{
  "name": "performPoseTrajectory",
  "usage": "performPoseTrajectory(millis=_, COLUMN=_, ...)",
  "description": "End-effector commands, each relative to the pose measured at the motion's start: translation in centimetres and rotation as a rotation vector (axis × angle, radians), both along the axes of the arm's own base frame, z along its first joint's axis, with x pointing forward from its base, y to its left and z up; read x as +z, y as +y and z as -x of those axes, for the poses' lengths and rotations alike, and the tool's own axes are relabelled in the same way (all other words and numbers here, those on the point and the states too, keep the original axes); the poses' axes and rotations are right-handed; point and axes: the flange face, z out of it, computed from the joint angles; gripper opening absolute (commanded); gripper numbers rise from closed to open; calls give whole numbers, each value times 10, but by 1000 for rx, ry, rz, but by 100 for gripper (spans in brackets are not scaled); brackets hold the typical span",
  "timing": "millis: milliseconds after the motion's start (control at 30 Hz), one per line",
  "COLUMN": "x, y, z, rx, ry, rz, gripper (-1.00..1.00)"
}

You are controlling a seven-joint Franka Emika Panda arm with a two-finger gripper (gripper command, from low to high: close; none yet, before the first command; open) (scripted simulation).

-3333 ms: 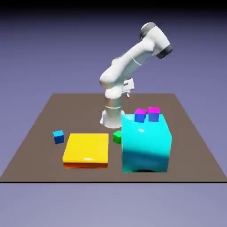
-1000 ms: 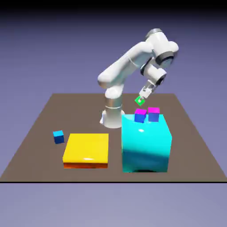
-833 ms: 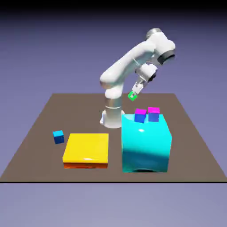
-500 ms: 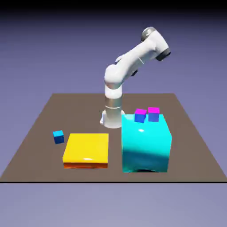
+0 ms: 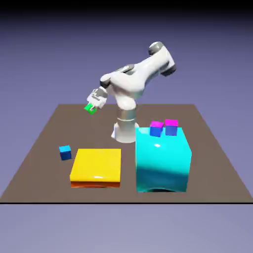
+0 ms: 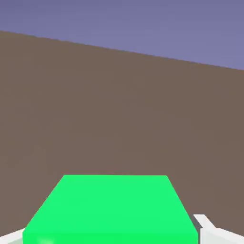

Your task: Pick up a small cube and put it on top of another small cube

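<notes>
A brown table (image 5: 44, 148) fills the middle of the exterior view, set against a plain blue-violet backdrop. The white robot arm (image 5: 136, 81) rises from its base near the table's middle and bends toward the exterior view's left, well above the surface.

The biggest object on the table is a glossy cyan block (image 5: 163, 160), standing near the front on the exterior view's right. Beside it, toward the left, lies a flat yellow slab (image 5: 96, 167) with an orange lower edge. The two are close but apart.

On top of the cyan block sit two blue cubes with magenta tops (image 5: 164, 127), side by side near its back edge.

The all-blue small cube (image 5: 65, 152) rests on the table just left of the yellow slab, not touching it, with a lighter blue top face.

The gripper (image 5: 91, 105) hangs in the air at the arm's end, above the table's far left part. It is clamped on the green small cube (image 5: 90, 108), which is raised clear of the table and well apart from the all-blue cube.

In the hand view, the green cube (image 6: 112, 209) fills the lower middle, large and bright. A pale fingertip (image 6: 212, 232) shows at its right side. Beyond it lies only bare brown table (image 6: 119, 105) and a strip of backdrop.
</notes>
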Motion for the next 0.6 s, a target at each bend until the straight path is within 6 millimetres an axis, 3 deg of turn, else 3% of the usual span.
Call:
performPoseTrajectory(millis=0, x=-4, y=-13, z=-18, rx=42, ry=-9, rz=23, gripper=-100)
performPoseTrajectory(millis=167, x=-15, y=-61, z=-120, rx=254, ry=-70, rz=139, gripper=-100)
performPoseTrajectory(millis=300, x=-14, y=-80, z=-208, rx=417, ry=-137, rz=234, gripper=-100)
performPoseTrajectory(millis=400, x=-9, y=-81, z=-276, rx=533, ry=-205, rz=305, gripper=-100)
performPoseTrajectory(millis=500, x=5, y=-60, z=-358, rx=635, ry=-353, rz=365, gripper=-100)
performPoseTrajectory(millis=567, x=7, y=-53, z=-364, rx=615, ry=-404, rz=351, gripper=-100)
